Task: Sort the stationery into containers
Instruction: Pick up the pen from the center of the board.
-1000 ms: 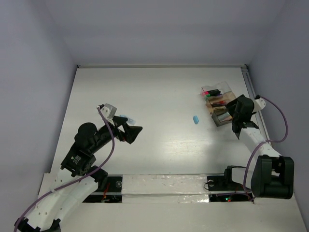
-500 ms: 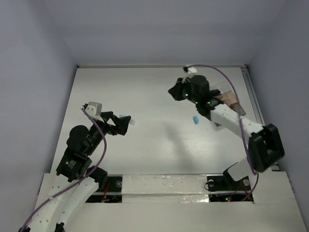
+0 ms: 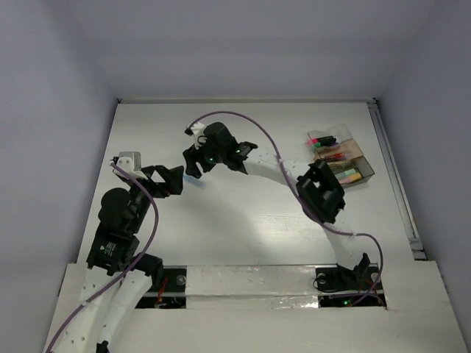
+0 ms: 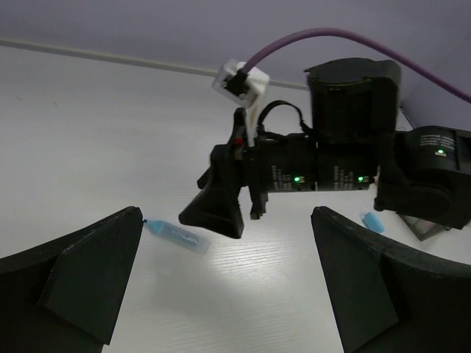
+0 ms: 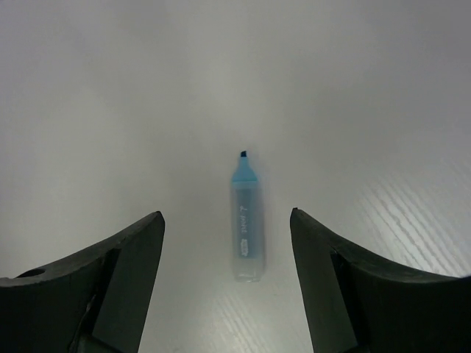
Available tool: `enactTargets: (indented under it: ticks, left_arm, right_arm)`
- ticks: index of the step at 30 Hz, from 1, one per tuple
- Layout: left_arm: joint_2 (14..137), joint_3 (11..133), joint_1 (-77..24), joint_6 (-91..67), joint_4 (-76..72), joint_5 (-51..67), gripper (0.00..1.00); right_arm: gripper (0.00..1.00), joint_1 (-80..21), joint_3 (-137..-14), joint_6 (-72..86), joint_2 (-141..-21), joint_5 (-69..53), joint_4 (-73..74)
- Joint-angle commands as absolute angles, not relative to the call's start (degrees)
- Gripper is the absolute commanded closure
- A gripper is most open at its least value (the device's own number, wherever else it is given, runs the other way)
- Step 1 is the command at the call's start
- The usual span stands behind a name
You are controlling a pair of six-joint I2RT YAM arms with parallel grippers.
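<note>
A light-blue highlighter (image 5: 247, 228) lies flat on the white table, tip pointing away in the right wrist view. My right gripper (image 5: 226, 220) is open and empty, reached far across to the left, its fingers on either side of the highlighter and above it (image 3: 195, 165). My left gripper (image 3: 175, 180) is open and empty just to the left; its view shows the highlighter (image 4: 176, 235) and the right gripper's black fingers (image 4: 217, 206) over it. A small blue eraser (image 4: 373, 221) lies further right. The clear compartment box (image 3: 366, 168) at the far right holds pink and green highlighters and pens.
The right arm (image 3: 272, 165) stretches across the middle of the table with its purple cable looping above it. The back wall and the side walls border the table.
The right arm swung from the box at the right across to the left, over the blue highlighter. The left gripper drew back to the left, away from the highlighter.
</note>
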State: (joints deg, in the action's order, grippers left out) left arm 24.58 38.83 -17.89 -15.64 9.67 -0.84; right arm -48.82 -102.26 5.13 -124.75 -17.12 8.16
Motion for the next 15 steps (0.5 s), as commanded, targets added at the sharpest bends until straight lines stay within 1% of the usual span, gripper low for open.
enactTargets:
  ticks: [1, 3, 8, 11, 13, 14, 15]
  left_arm:
    - [25.57, 41.4, -16.79, -16.08, 7.56, -1.41, 0.01]
    - [25.66, 41.4, -16.27, -16.08, 7.65, -1.49, 0.01]
    - [25.4, 41.31, -16.26, -16.0, 7.82, -1.67, 0.01]
    - [25.22, 41.4, -16.26, -16.0, 7.91, -1.76, 0.01]
    - [25.14, 41.31, -16.26, -16.08, 7.82, -1.67, 0.01]
    - [25.14, 41.31, -16.26, -16.08, 7.74, -1.67, 0.01]
    - [25.14, 41.31, -16.26, -16.08, 7.73, -1.58, 0.01]
  right_arm:
    - [0.25, -51.41, -114.04, -2.81, -130.59, -9.52, 20.98]
    - [0.24, -52.29, -117.41, -4.73, -134.88, -7.48, 23.11]
    - [0.24, -53.7, -124.97, -6.77, -140.97, -1.24, 26.1]
    - [0.24, -53.7, -127.43, -7.38, -143.52, -1.32, 27.51]
    - [0.25, -54.23, -127.7, -7.38, -144.75, -1.76, 27.68]
    - [0.27, -54.23, -127.71, -7.47, -144.93, -1.67, 27.6]
    - [0.31, -54.75, -127.71, -7.38, -145.19, -1.41, 27.25]
